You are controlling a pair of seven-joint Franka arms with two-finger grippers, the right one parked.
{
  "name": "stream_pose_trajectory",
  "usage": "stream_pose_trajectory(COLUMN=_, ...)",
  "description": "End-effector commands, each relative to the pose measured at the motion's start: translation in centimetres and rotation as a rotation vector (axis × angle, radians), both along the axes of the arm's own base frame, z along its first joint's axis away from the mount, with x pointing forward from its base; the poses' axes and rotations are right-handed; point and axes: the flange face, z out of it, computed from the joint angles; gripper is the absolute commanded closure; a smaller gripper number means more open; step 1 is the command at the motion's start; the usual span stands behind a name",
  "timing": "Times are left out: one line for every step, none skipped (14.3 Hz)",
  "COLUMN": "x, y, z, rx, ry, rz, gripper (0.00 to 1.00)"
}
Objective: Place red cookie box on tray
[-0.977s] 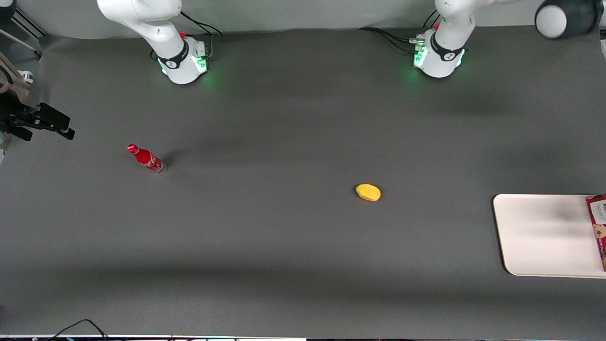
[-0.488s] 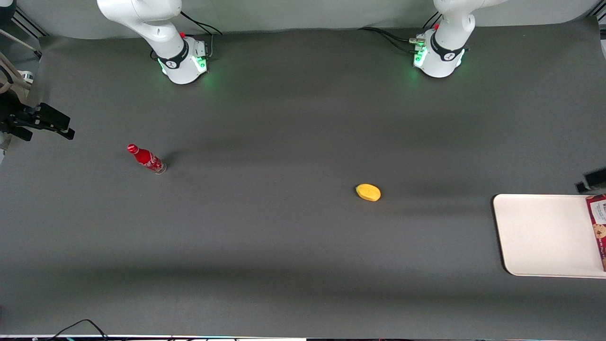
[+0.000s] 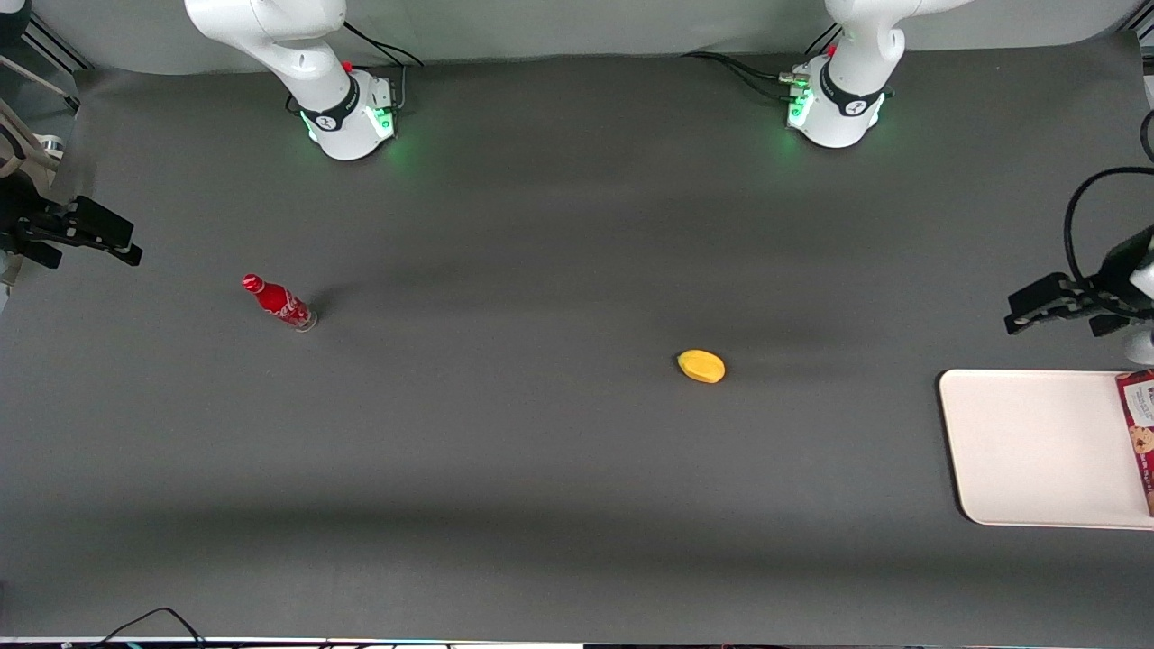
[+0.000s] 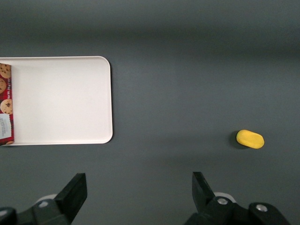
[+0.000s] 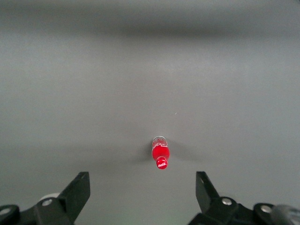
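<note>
**A:** ok so where's the red cookie box (image 3: 1141, 442) sitting?

**B:** It's lying flat on the tray (image 3: 1037, 451), along the tray's edge at the working arm's end of the table. The front view cuts it off, so you only see a strip of it. The wrist cam shows the cookie print and the white label patch at one end of the red cookie box (image 4: 6, 103), which sits inside the rim of the tray (image 4: 61, 101).

**A:** and the gripper?

**B:** The gripper (image 3: 1028, 311) hangs in the air farther from the front camera than the tray and isn't touching anything. In the wrist cam the gripper (image 4: 139, 187) has its fingers spread wide, with only bare table between them.

**A:** anything else around?

**B:** A yellow lemon-shaped thing (image 3: 701, 366) sits on the dark grey table (image 3: 541, 469), well apart from the tray. A small red bottle (image 3: 279, 303) stands way over toward the parked arm's end.
</note>
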Motion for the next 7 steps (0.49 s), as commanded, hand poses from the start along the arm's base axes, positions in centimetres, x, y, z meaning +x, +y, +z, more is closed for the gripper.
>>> stream_pose_trajectory(x=-2.4, y=-0.7, z=2.1, rx=0.042, ry=-0.036, rz=-0.001, gripper=0.00)
stream_pose_trajectory(x=-2.8, y=-0.9, z=2.5, rx=0.042, ry=-0.024, rz=0.005, gripper=0.00)
stream_pose_trajectory(x=-3.2, y=-1.3, z=2.6, rx=0.040, ry=0.000, rz=0.003, gripper=0.00)
stream_pose_trajectory(x=-3.4, y=-1.5, z=2.6, rx=0.041, ry=0.017, rz=0.001, gripper=0.00)
stream_pose_trajectory(x=-3.5, y=-1.5, z=2.7, rx=0.040, ry=0.025, rz=0.001, gripper=0.00)
stream_pose_trajectory(x=-3.5, y=-1.5, z=2.8, rx=0.039, ry=0.023, rz=-0.001, gripper=0.00)
stream_pose_trajectory(x=-3.5, y=-1.4, z=2.9, rx=0.039, ry=0.023, rz=-0.001, gripper=0.00)
